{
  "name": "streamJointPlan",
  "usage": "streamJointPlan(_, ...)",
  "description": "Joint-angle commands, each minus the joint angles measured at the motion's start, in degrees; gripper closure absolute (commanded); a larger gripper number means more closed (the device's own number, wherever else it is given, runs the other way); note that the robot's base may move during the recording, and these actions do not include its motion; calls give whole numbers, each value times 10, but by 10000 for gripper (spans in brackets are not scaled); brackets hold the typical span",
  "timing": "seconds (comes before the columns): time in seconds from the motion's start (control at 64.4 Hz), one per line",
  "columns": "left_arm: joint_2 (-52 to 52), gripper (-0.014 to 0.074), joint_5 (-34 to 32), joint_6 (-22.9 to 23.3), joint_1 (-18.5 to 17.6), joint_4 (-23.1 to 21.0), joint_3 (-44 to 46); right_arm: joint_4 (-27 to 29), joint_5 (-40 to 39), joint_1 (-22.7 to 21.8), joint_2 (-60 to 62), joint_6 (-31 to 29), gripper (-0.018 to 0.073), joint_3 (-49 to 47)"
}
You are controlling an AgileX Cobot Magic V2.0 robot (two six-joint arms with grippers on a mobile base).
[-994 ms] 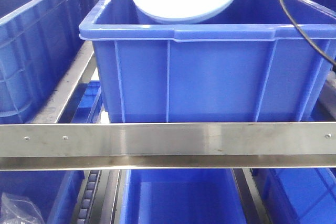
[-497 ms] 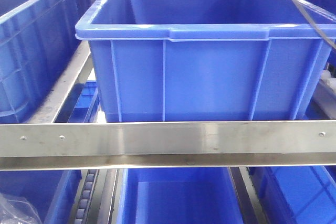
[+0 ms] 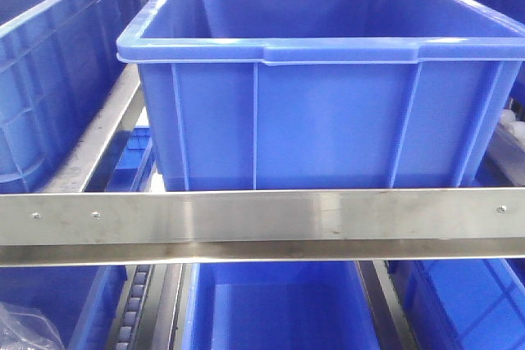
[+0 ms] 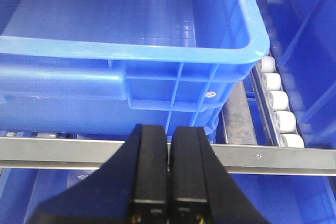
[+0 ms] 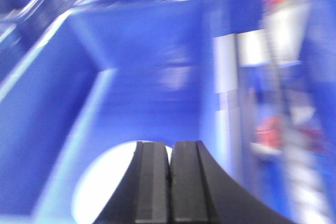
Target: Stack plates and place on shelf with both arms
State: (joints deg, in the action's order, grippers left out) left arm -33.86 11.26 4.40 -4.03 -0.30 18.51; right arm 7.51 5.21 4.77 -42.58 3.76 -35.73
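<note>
A large blue plastic crate (image 3: 320,79) with a thick rolled rim stands on the upper level of a steel shelf rack, just behind the brushed metal front rail (image 3: 262,217) that runs across the front view; nothing of its floor shows from that side. More blue crates flank it left (image 3: 49,63) and right, and another blue bin (image 3: 279,309) sits on the level below the rail. In the left wrist view the black left gripper (image 4: 169,166) hangs in front of the crate's near rim, above the rail, its two fingers pressed together with nothing between them; a row of white conveyor rollers (image 4: 278,103) lines the crate's right side. The right wrist view is heavily blurred: the black right gripper (image 5: 169,182) also has its fingers together and empty, and beneath it a pale white round plate (image 5: 102,182) lies on the bottom of a blue crate, near the left wall. Whether it is one plate or a stack cannot be told.
</note>
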Motion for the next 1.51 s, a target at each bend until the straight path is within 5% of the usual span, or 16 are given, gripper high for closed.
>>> streamJointPlan(0.0,-2,511,-49,2,-4,-4,16,0,-52,-21,72,-3,541,38)
streamJointPlan(0.295,-2,511,-49,2,-4,-4,16,0,-52,-37,237,-3,541,179)
streamJointPlan(1.119,-2,511,-49,2,-4,-4,16,0,-52,-37,274,-3,541,190)
streamJointPlan(1.492,-2,511,-49,2,-4,-4,16,0,-52,-37,404,-3,541,335)
